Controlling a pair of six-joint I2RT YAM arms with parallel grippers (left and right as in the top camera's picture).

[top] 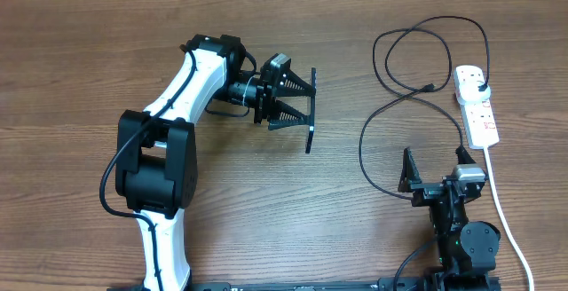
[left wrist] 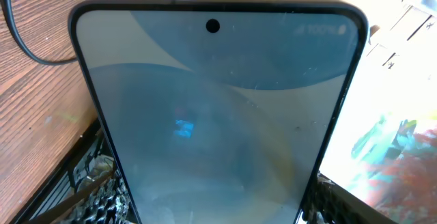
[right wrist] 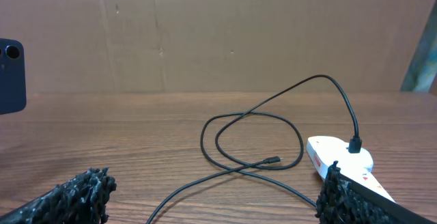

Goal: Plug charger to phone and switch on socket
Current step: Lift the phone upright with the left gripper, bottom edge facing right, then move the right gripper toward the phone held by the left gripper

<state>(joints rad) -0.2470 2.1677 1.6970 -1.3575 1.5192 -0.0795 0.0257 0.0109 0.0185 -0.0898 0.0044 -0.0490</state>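
Observation:
My left gripper (top: 304, 103) is shut on the phone (top: 311, 118) and holds it on edge above the table's middle. In the left wrist view the phone's light blue screen (left wrist: 218, 108) fills the frame between the fingers (left wrist: 218, 207). The black charger cable (top: 417, 56) lies looped at the right, its connector tip (top: 430, 87) free on the wood and its plug (top: 479, 79) in the white socket strip (top: 477, 112). My right gripper (top: 435, 174) is open and empty, well above the table near the cable (right wrist: 252, 125), the tip (right wrist: 273, 160) and the socket (right wrist: 338, 157).
The socket's thick white cord (top: 510, 224) runs down along the right edge, past the right arm's base. A cardboard wall (right wrist: 225, 33) stands behind the table. The phone's back (right wrist: 10, 74) shows at the left edge of the right wrist view.

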